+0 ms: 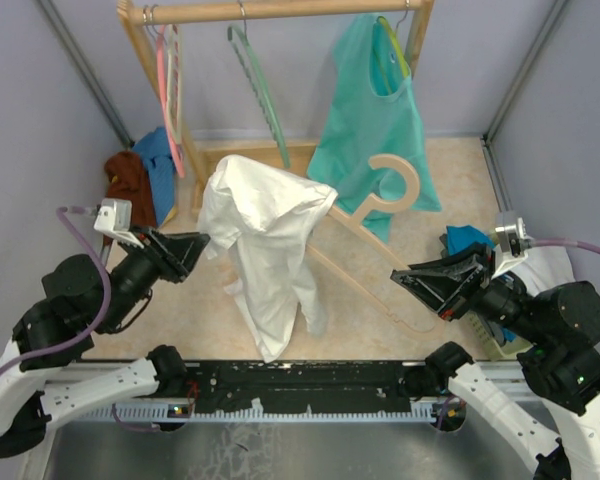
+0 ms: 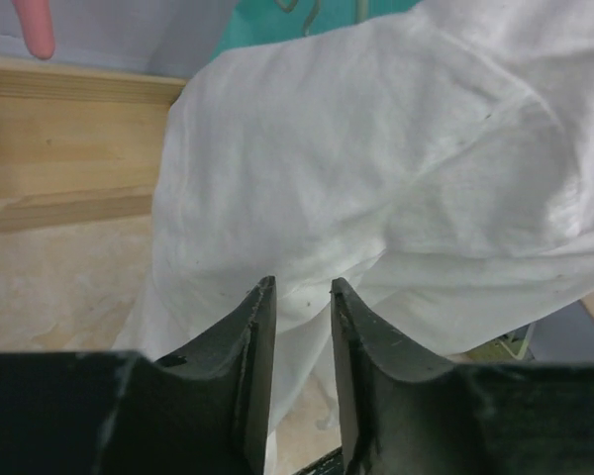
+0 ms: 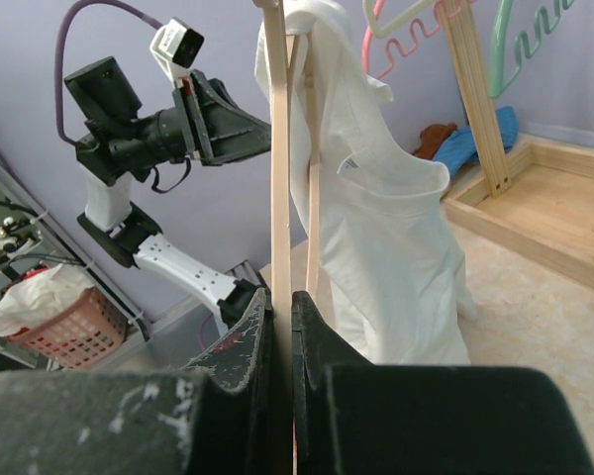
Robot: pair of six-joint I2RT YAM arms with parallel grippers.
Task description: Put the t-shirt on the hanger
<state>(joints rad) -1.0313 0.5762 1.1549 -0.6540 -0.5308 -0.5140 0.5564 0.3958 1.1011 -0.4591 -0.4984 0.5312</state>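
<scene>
From above, the soft, light t-shirt (image 1: 265, 250) droops over the far-left end of the stiff hanger (image 1: 412, 186) mid-table, whose near end the right gripper (image 1: 400, 278) clamps. At the left wrist, the left gripper (image 2: 297, 292) stands narrowly parted at the cloth, plainly gripping nothing; a hem or shoulder looks best to pinch. At the right wrist, cloth hides the hanger's far end.

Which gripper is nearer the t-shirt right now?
Left. The left gripper sits at the edge of the t-shirt, jaws apart; the right gripper is well off to the other side, shut on the hanger.
</scene>
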